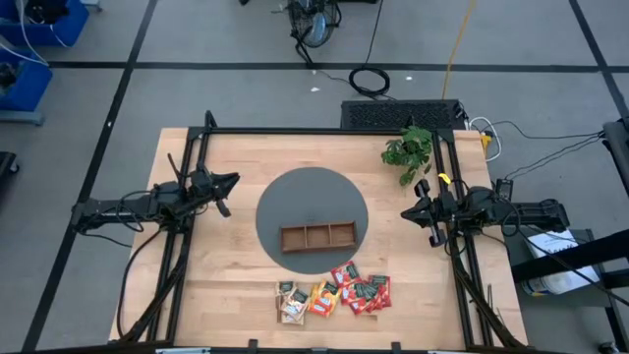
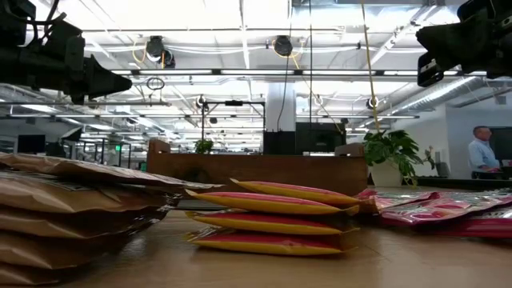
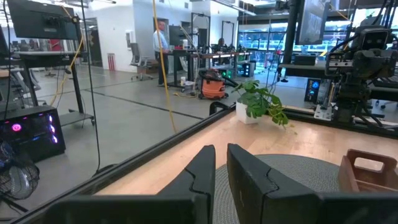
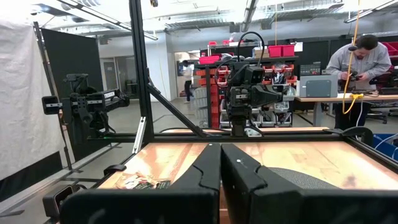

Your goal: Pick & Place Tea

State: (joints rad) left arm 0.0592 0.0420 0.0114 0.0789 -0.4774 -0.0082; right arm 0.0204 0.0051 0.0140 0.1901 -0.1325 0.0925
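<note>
Your left gripper point(image 1: 232, 181) hung above the table point(image 1: 226, 265) at its left side, off the round grey mat point(image 1: 285, 202), holding nothing. In the left wrist view its fingers point(image 3: 202, 171) stood a narrow slit apart, with bare wood and the mat's edge beyond them. Your right gripper point(image 1: 411, 211) waited at the right side, just past the mat's rim, its fingers point(image 4: 208, 165) pressed together and empty.

The tea point(image 1: 334, 293) lay in a loose heap at the near edge of the table, in front of the mat and well apart from both arms: brown sachets to the left, orange-yellow ones in the middle, red ones to the right, several overlapping. From table height you saw four yellow-edged packets stacked flat, with red ones beside them.

The tray point(image 1: 317, 237) sat on the near part of the mat, all three compartments empty. A potted plant point(image 1: 409, 150) stood near the far right corner. A person point(image 4: 357, 68) stood at a bench beyond the table.
</note>
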